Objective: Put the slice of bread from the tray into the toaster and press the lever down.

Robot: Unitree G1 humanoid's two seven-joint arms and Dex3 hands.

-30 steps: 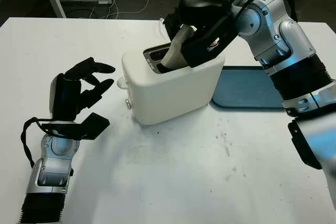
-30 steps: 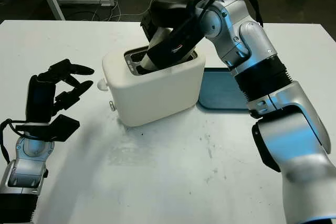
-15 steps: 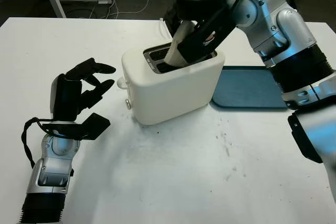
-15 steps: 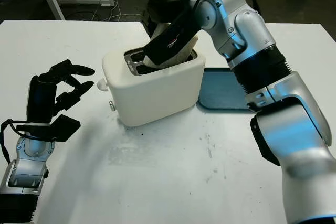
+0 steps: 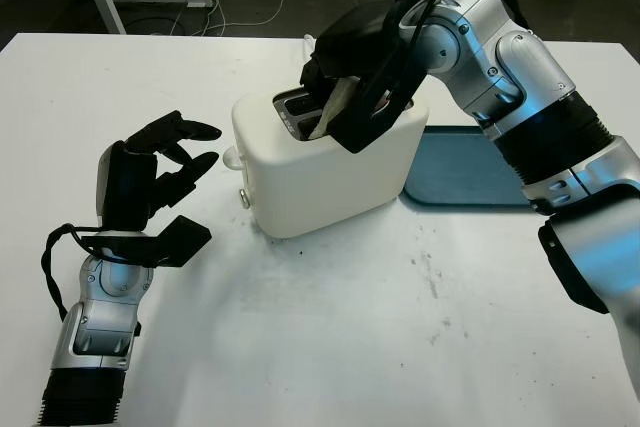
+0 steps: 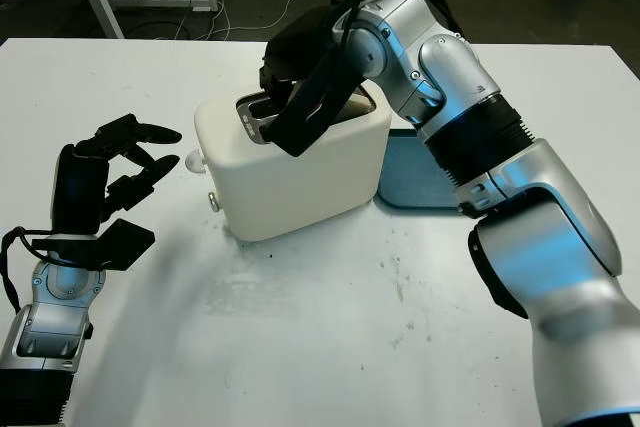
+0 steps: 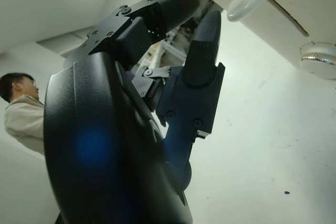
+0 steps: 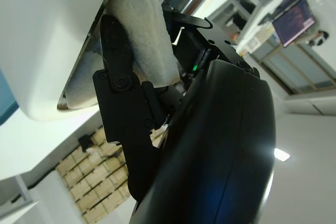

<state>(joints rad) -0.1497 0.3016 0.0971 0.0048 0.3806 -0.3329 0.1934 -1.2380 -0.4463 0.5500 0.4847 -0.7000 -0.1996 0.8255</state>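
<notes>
The bread slice (image 5: 335,107) is gripped by the right hand (image 5: 360,87), tilted partly into the toaster (image 5: 325,162) slot; the left hand (image 5: 150,182), open, is nearer the lever (image 5: 232,158).

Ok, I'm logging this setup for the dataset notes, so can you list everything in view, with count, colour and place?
toaster: one, white, mid-table, its slots on top.
lever: one, white knob, on the toaster's end facing the left hand.
slice of bread: one, pale, tilted, partly down in a toaster slot.
tray: one, blue, on the table behind the toaster's far end.
table: one, white, under everything.
person: one, light top, in the left wrist view's background.
left hand: black, open, beside the lever.
right hand: black, gripping the bread over the toaster.
</notes>
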